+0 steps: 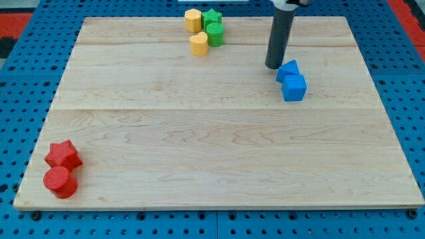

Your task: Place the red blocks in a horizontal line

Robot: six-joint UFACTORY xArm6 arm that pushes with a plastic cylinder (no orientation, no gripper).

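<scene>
My tip (273, 67) is the lower end of a straight dark rod that comes down from the view's top, right of the middle. There is no claw on this arm, so it has no open or closed state to tell; the rod only ends in the tip. The tip stands on the wooden counter (219, 153), just to the view's left of the upper blue block (288, 70); I cannot tell if it touches this block or only stands beside it. Directly below this block, and touching it, sits a blue cube (294, 87).

Further to the view's left, near the top edge of the counter, four blocks stand in a tight group: a yellow block (193, 20) at the upper left, a green star block (212, 17) beside it, a green cylinder (215, 34) under the star, and a second yellow block (198, 44) at the lower left of the group.

The red blocks are well apart from the tip, in the bottom left corner of the counter. The red star block (64, 155) lies above the red cylinder (60, 181), and the two touch each other, one above the other.
</scene>
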